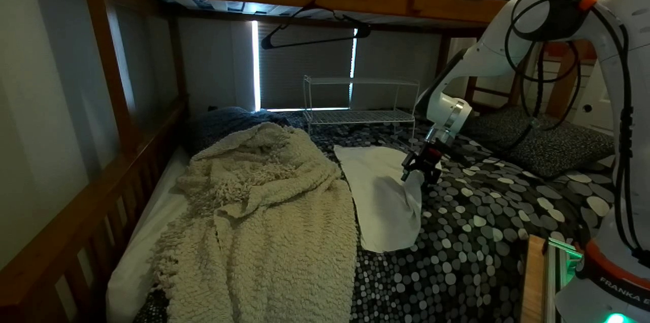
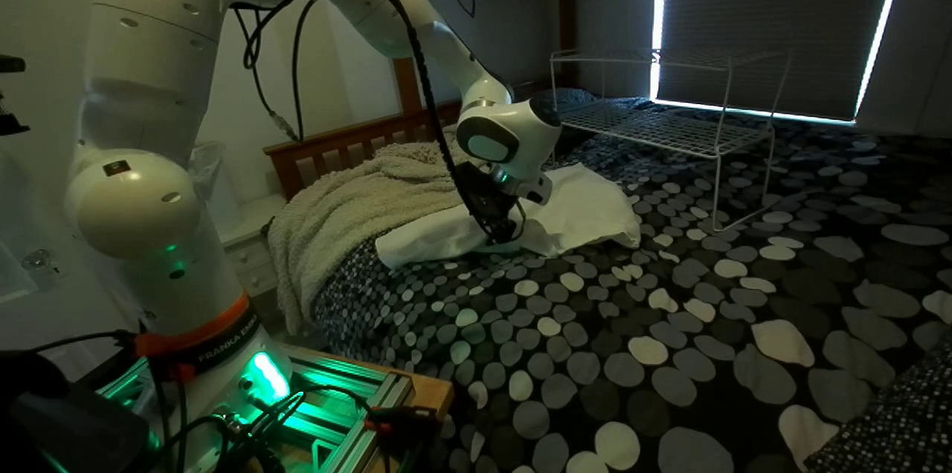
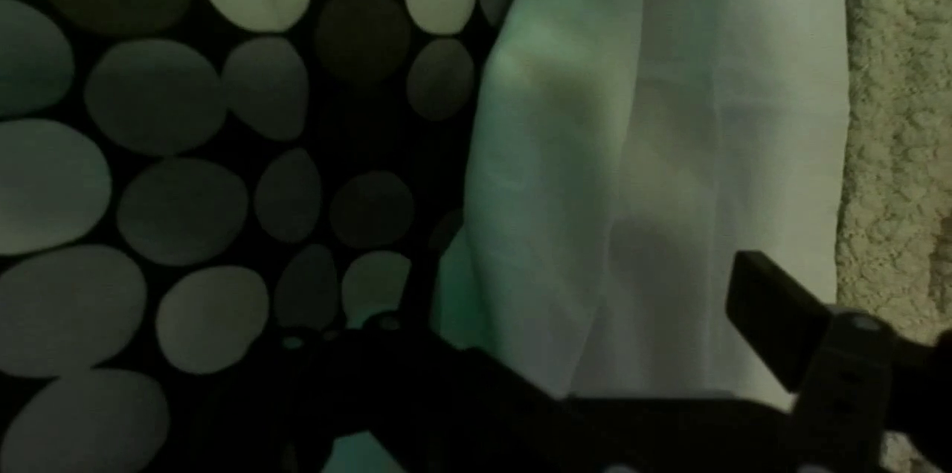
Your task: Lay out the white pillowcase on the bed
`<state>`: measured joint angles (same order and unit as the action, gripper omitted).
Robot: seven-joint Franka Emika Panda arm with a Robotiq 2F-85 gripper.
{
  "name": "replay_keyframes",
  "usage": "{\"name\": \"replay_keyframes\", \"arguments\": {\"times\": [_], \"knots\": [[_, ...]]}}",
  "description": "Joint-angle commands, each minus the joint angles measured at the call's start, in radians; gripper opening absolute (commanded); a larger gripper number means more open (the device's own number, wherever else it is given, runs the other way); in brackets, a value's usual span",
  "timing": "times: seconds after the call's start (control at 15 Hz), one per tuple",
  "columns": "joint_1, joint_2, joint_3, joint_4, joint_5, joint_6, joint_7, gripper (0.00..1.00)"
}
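Progress: by our judgement, partly done. The white pillowcase (image 1: 373, 191) lies on the bunk bed surface (image 1: 472, 247), alongside the cream knitted blanket (image 1: 299, 247). Most of it is spread; in both exterior views the edge by the jaws is rucked up. Jaws: apart in the wrist view, a raised fold running between them, not clamped; whether they touch it we cannot tell. Left to do, we think: draw that edge outward and flatten the fold. Labels: we read "FRANKA E" on the robot base (image 1: 604, 292), the rest not legible. We find no other readable writing.
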<state>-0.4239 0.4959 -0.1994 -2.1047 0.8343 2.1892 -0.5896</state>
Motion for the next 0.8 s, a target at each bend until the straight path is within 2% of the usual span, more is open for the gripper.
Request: {"name": "replay_keyframes", "arguments": {"times": [0.0,0.53,0.6,0.73], "knots": [[-0.019,0.002,0.030,-0.019,0.077,0.057,-0.066,0.65],[0.000,-0.023,0.006,-0.040,0.027,0.033,-0.035,0.04],[0.001,-0.024,0.005,-0.041,0.019,0.033,-0.033,0.01],[0.004,-0.036,0.002,-0.044,-0.007,0.027,-0.029,0.00]]}}
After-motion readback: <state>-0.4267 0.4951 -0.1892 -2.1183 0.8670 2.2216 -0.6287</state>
